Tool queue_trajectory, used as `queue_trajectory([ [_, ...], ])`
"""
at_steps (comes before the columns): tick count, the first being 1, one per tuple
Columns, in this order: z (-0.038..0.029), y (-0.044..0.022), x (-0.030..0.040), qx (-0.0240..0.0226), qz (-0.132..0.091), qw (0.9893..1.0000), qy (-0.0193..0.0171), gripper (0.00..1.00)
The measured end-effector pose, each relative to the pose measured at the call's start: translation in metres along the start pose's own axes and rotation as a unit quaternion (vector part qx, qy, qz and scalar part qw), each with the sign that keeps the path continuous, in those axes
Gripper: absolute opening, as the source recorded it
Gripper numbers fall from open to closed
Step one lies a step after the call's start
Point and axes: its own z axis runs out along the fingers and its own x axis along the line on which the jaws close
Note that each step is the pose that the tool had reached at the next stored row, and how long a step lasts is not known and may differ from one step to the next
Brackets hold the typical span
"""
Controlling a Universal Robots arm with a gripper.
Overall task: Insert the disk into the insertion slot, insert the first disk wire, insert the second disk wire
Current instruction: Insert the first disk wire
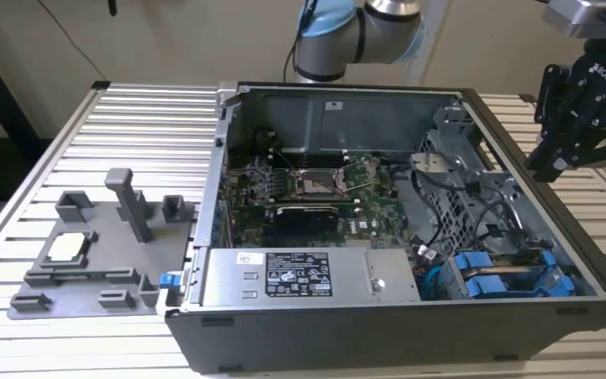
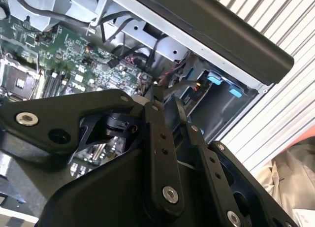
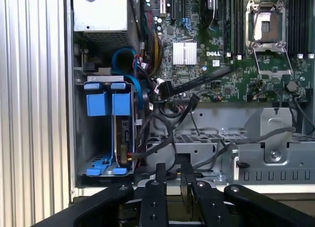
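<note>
1. Clearly, a grey plastic holder point(image 1: 92, 253) is lying on the slatted table point(image 1: 29, 347) at nine o'clock in the exterior view.
2. An open computer case point(image 1: 387, 332) is sitting at the centre.
3. The disk point(image 1: 489, 286) is resting in the slot point(image 1: 443, 278) at five o'clock, just beside an empty blue-latched bay point(image 1: 472, 260).
4. The gripper point(image 1: 548, 170) is hovering at two o'clock, above the case's rim, its fingers nearly touching and gripping nothing.
</note>
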Motion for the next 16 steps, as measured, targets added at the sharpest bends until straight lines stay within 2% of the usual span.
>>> queue_trajectory([
  [11,0.0,0.0001,-0.0016,0.0001,0.0,1.0,0.0041,0.27],
  [16,0.0002,0.0043,-0.0013,0.0001,0.0,1.0,0.0041,0.27],
])
